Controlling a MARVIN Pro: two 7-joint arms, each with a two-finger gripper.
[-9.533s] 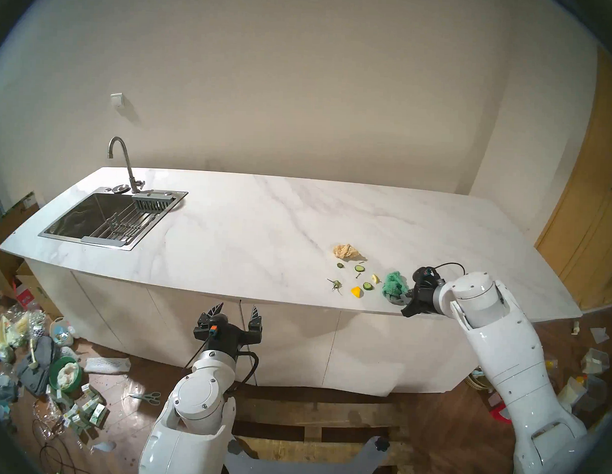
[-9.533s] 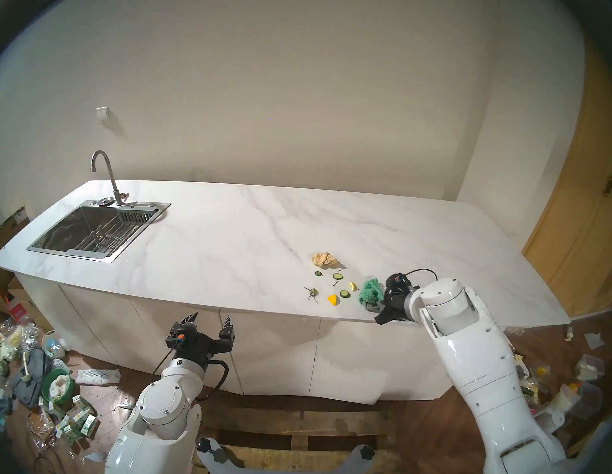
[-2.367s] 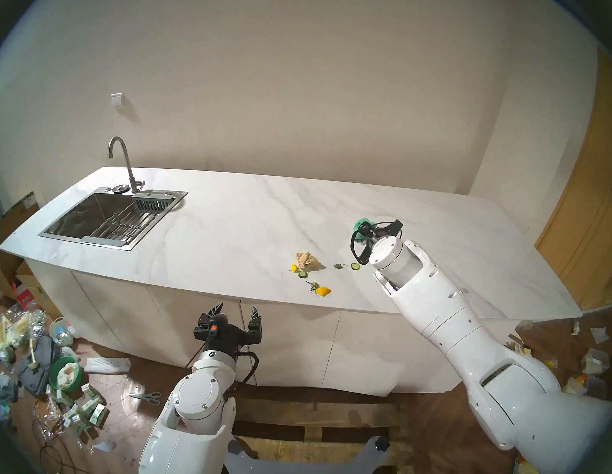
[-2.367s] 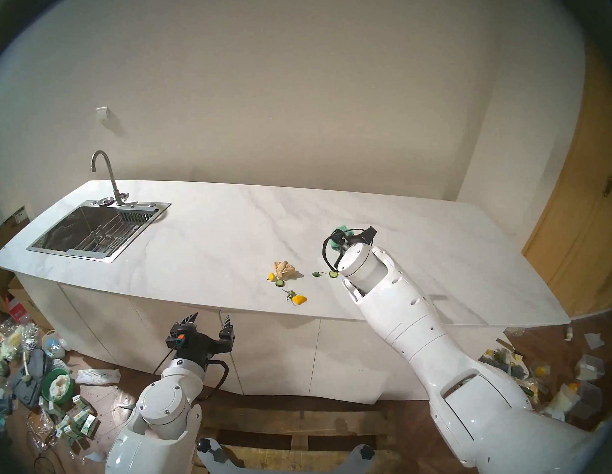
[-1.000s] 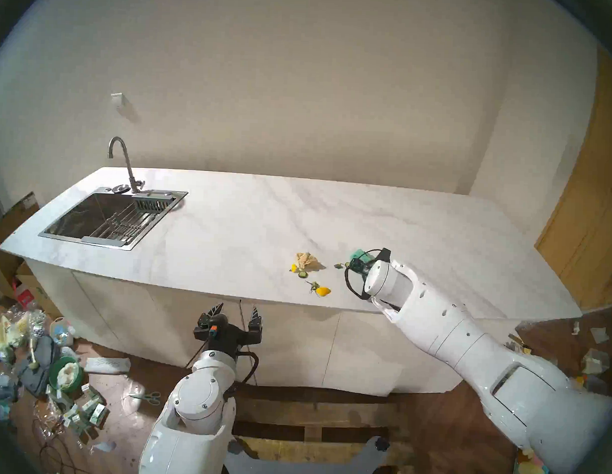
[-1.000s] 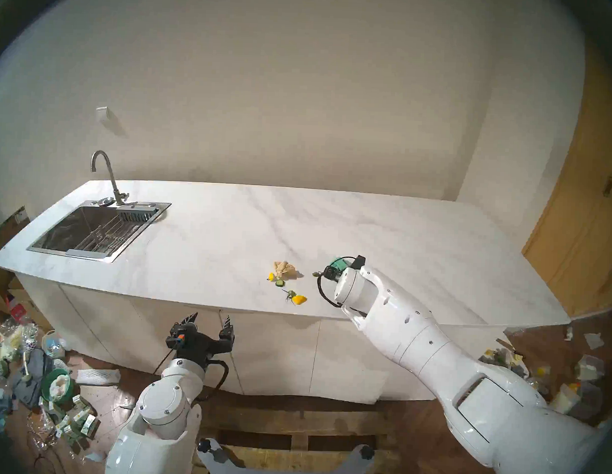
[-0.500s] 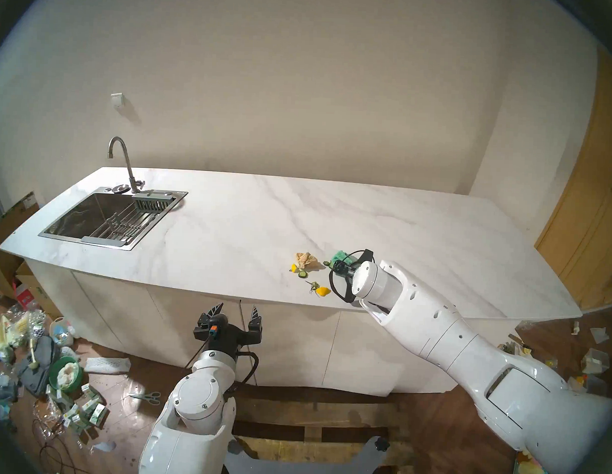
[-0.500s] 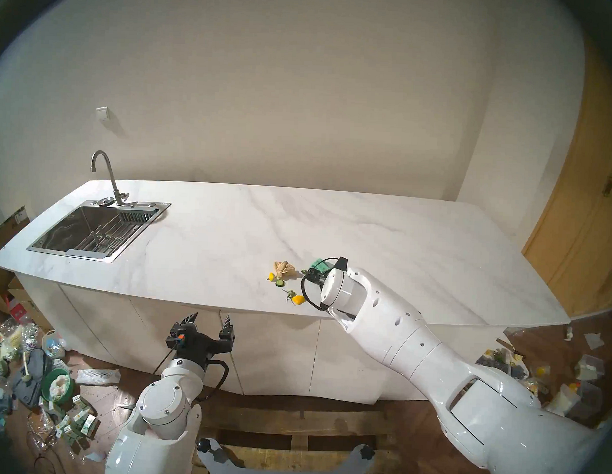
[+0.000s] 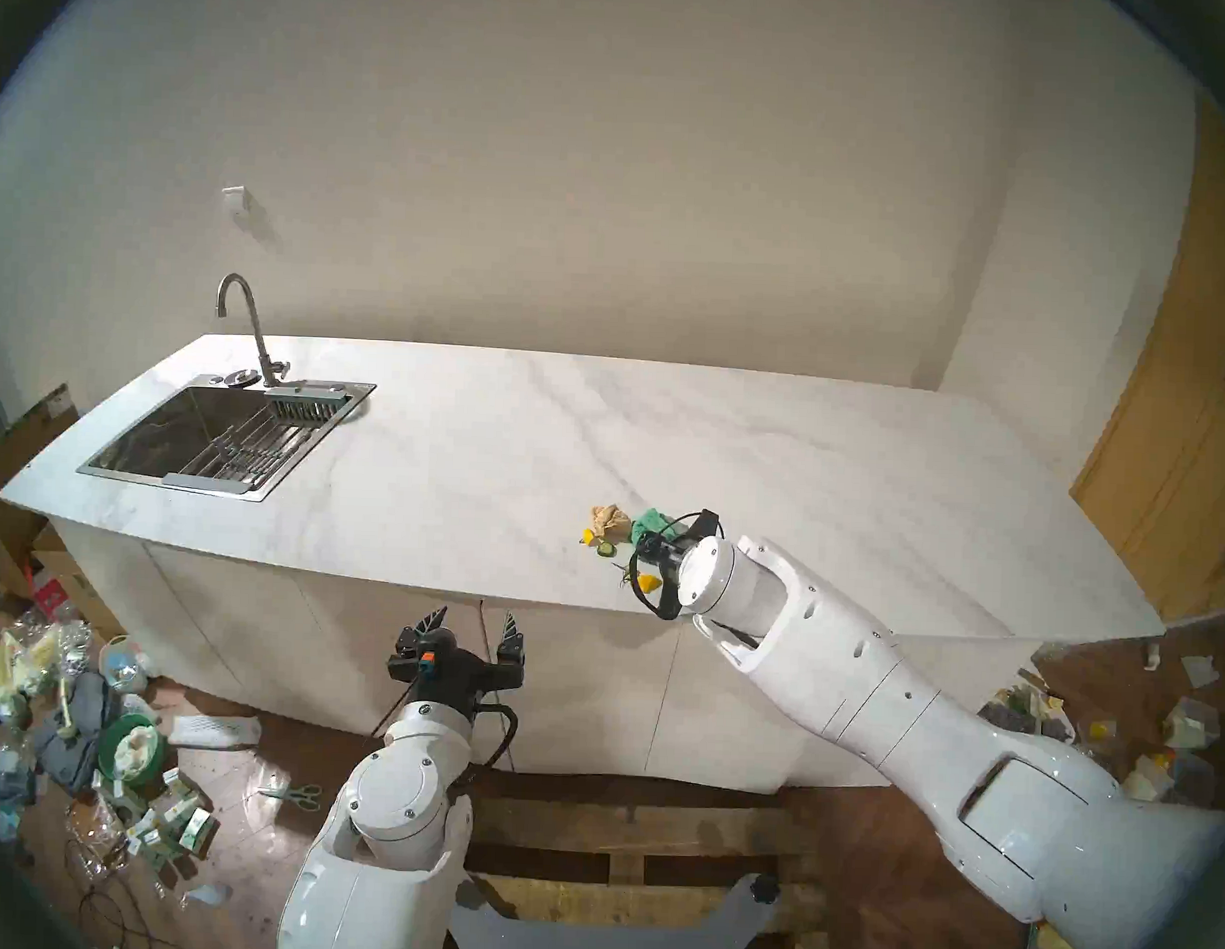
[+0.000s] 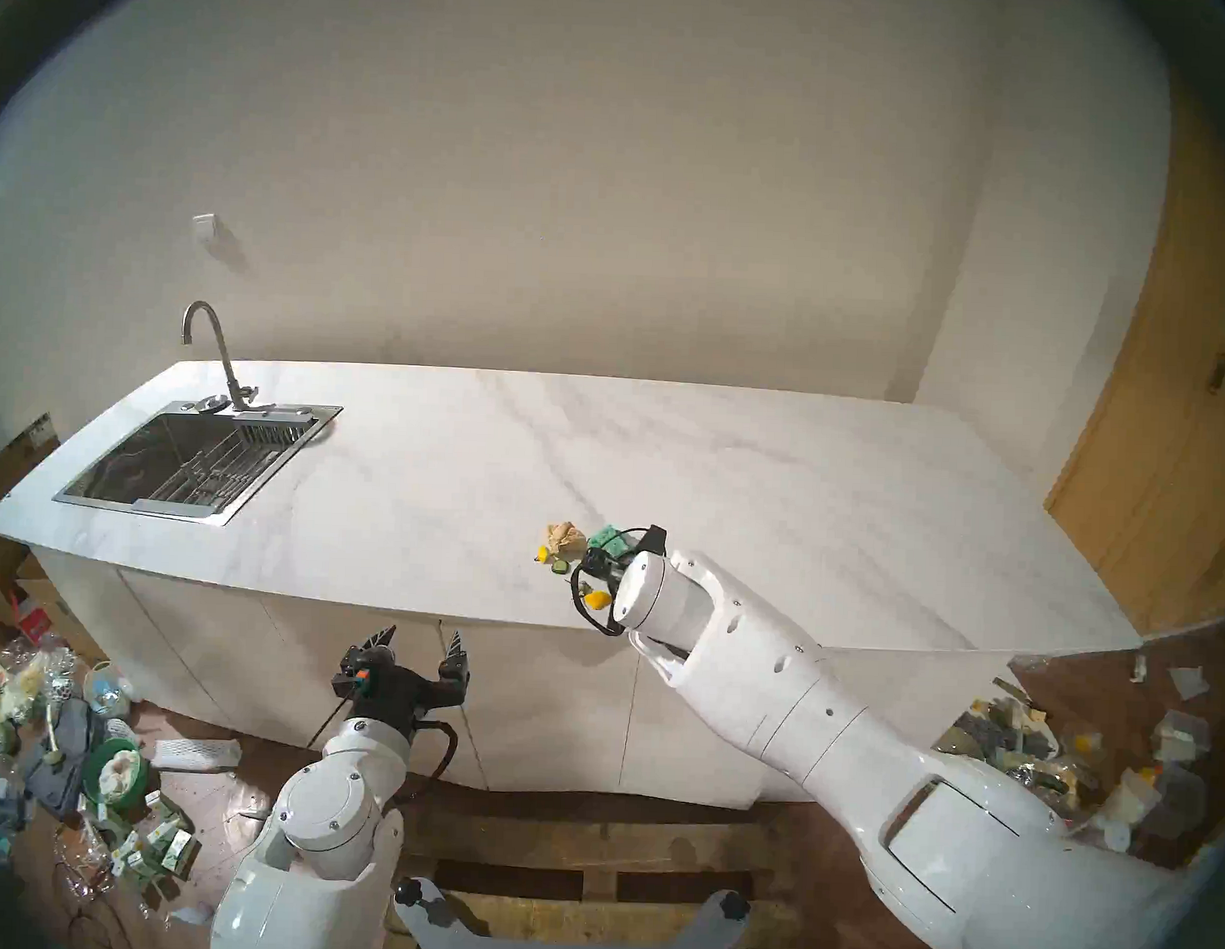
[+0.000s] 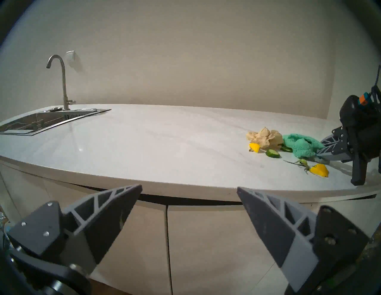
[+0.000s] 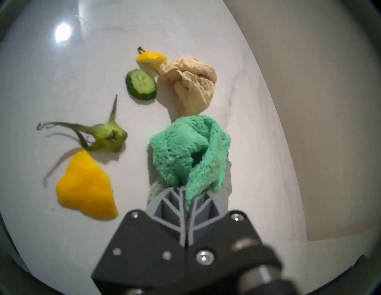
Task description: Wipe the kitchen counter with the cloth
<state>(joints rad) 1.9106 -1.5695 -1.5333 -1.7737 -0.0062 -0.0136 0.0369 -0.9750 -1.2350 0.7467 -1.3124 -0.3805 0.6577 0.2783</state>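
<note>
The white marble-look kitchen counter (image 9: 457, 472) runs across the head views. My right gripper (image 12: 184, 191) is shut on the teal-green cloth (image 12: 185, 150) and holds it down on the counter near the front edge. The cloth (image 9: 650, 520) touches the tan paper wad (image 9: 609, 520) on its left; it also shows in the left wrist view (image 11: 299, 146). My left gripper (image 9: 473, 621) is open and empty, below the counter edge in front of the cabinet fronts (image 11: 206, 237).
Food scraps lie beside the cloth: a cucumber slice (image 12: 141, 84), a lemon wedge (image 12: 152, 58), a green stem (image 12: 107, 137) and an orange peel (image 12: 86, 185). The steel sink (image 9: 173, 479) and faucet (image 9: 248, 319) are at the far left. Clutter covers the floor.
My right gripper has slid the cloth left along the counter, from beside the loose cucumber slice up against the paper wad. The left arm has not moved.
</note>
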